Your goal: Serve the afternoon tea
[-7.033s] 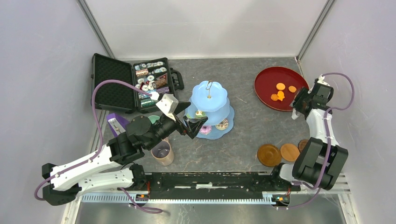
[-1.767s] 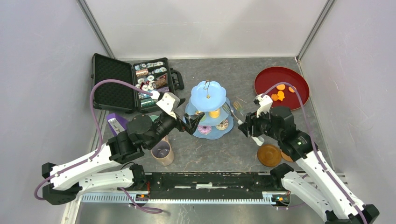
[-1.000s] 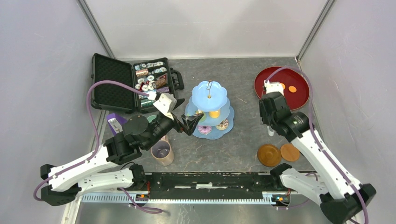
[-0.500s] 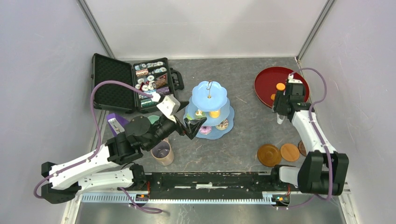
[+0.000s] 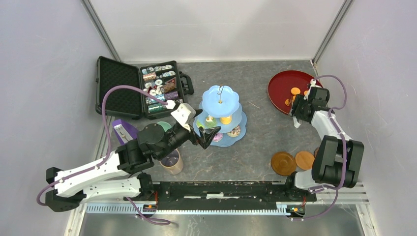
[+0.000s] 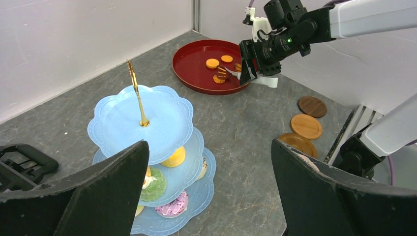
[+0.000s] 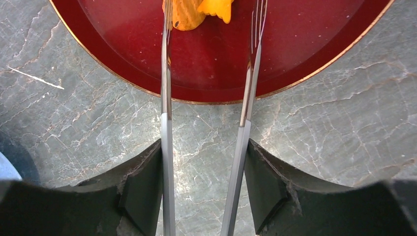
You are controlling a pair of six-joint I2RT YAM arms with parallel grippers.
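Observation:
The pale-blue three-tier cake stand stands mid-table, also in the left wrist view. Its lower tiers hold a yellow cake, a green cake and a pink donut. My left gripper is open and empty beside the stand's near left side. My right gripper is shut on metal tongs. The tong arms stand apart, their tips over orange biscuits in the dark-red tray. A tan mug stands by the left arm.
A black case of small tins lies open at the back left. Brown coasters lie at the near right, also in the left wrist view. A purple object lies at the left. Grey walls close in the table.
My right arm has swung from the cake stand back to the red tray with the tongs. A yellow cake has appeared on the stand's middle tier. My left gripper shifted slightly.

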